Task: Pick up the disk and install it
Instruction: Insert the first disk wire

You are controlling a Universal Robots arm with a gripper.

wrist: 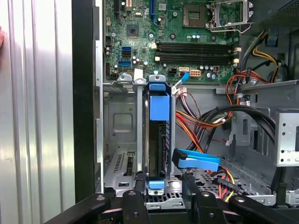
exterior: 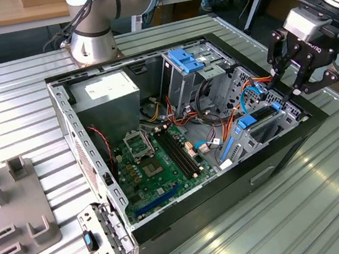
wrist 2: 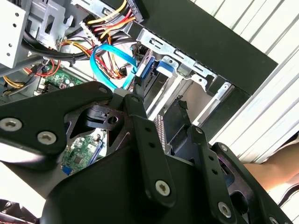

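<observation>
Looking past your gripper (wrist: pixel 163 181), you see the disk (wrist: pixel 158 135) edge-on, faces hidden in the drive cage (wrist: pixel 120 122), long axis toward the motherboard (wrist: pixel 140 28); jaws apart astride it.

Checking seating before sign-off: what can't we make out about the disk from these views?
- Near end of the disk, first wrist view: partly covered by the gripper.
- Its flat faces and connectors, first wrist view: it stands edge-on between the drive bay walls.
- Drive bay interior, exterior view: blocked by the bay's own walls.
</observation>
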